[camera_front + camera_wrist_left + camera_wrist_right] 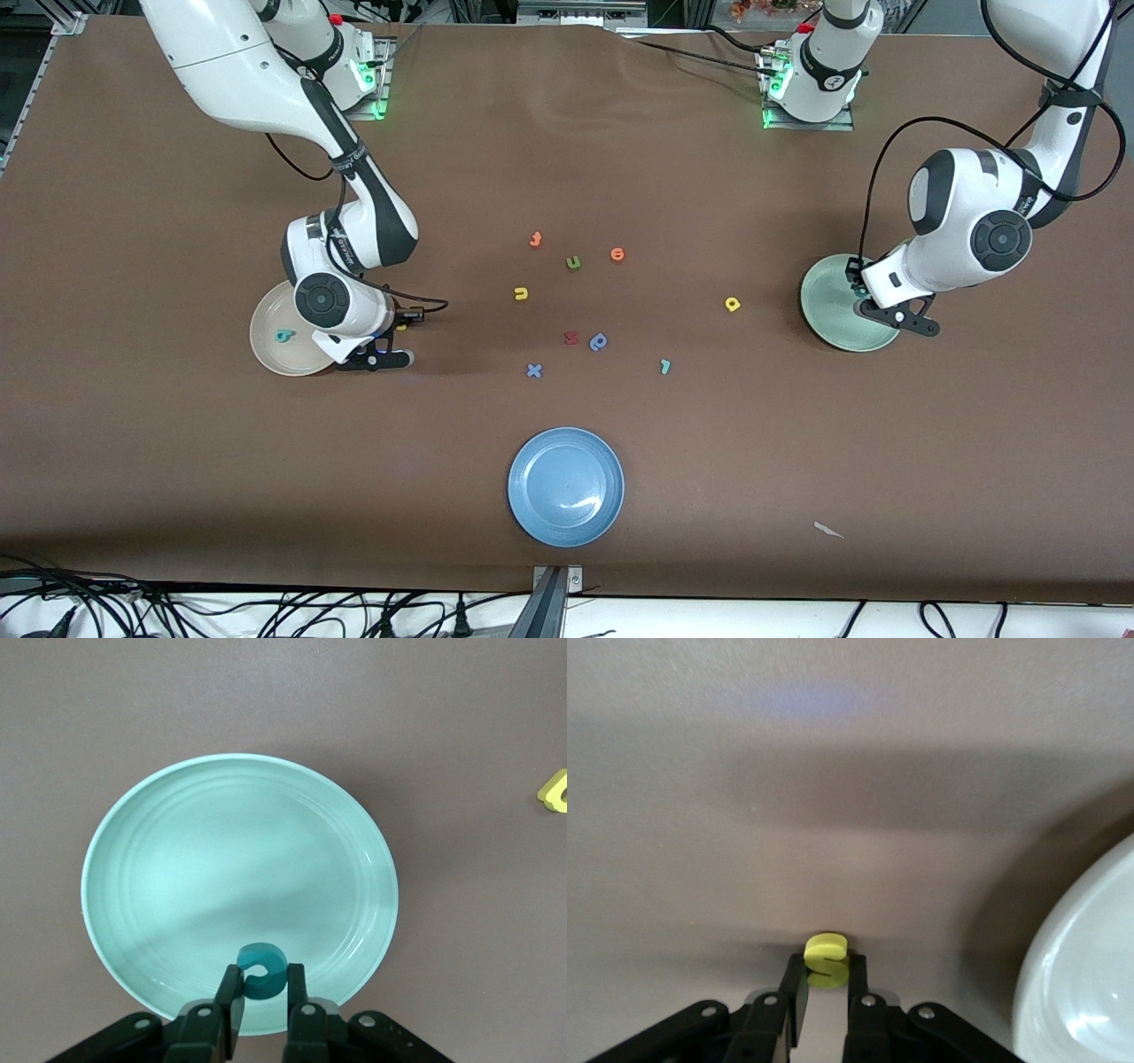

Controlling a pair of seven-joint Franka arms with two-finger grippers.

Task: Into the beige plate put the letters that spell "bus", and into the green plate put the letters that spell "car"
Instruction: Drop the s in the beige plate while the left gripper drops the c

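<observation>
1. Right end effector [827, 985] is down at the surface [177, 461] just beside the beige plate [270, 341], on the plate's side toward the left arm's end; its fingers are clamped on the yellow s [826, 958], which sits between the fingertips, low over the surface next to the plate rim.
2. Teal b [284, 336] already lies in the beige plate, near its middle.
3. Left end effector [263, 990] is over the green plate [177, 868], above the inner part of the rim; its fingers are closed on the teal c [262, 971], which sits between the tips.
4. Yellow u [521, 293] lies on the surface mid-table, well apart from both end effectors; green u [573, 262] is near it, farther from the front camera.
5. Yellow a [732, 304] lies on the surface near the green plate, toward the table middle; teal r [664, 366] is nearer the front camera than the a.
6. Blue x [533, 370] and dark blue looped letter [599, 342] lie mid-table; blue plate [565, 486] sits nearest the front camera.
</observation>
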